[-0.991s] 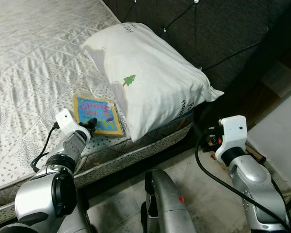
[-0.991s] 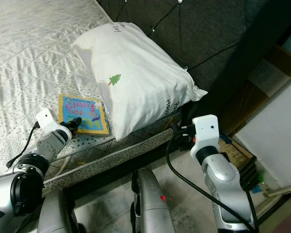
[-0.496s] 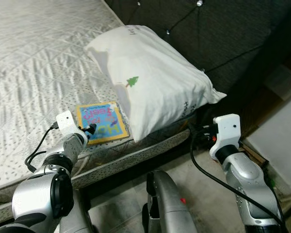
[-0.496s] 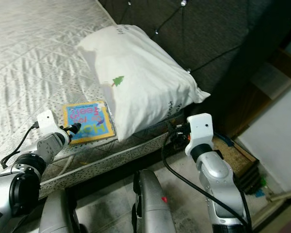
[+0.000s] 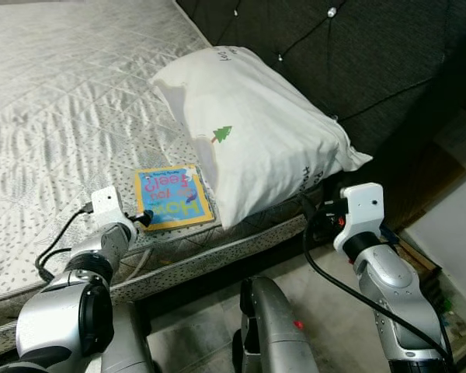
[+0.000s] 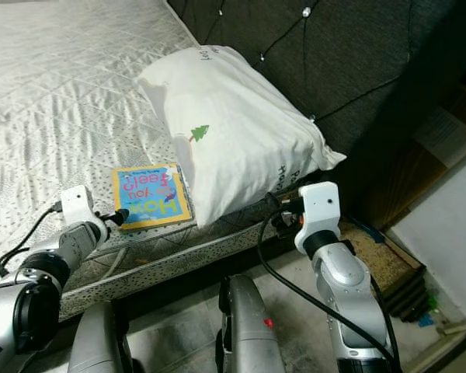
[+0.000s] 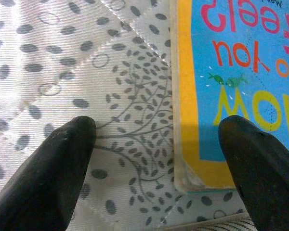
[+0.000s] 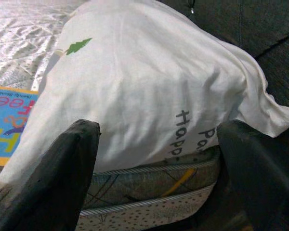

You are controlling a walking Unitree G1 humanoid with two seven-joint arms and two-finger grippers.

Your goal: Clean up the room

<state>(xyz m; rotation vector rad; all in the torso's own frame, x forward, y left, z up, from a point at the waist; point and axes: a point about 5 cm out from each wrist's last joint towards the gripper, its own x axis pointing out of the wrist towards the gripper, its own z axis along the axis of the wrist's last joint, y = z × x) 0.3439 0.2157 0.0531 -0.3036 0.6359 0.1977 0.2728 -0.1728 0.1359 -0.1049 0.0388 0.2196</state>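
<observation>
The left gripper [image 7: 156, 144] hovers spread wide at the near corner of a picture book [image 5: 173, 196] lying flat on the quilted mattress [image 5: 54, 116], beside a white pillow [image 5: 256, 140]. The right gripper [image 8: 159, 144], fingers parted, faces the pillow's end.

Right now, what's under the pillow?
The pillow lies on the mattress, its near end past the bed's edge. The book lies beside it, possibly with one edge tucked under. Anything else beneath is covered.
</observation>
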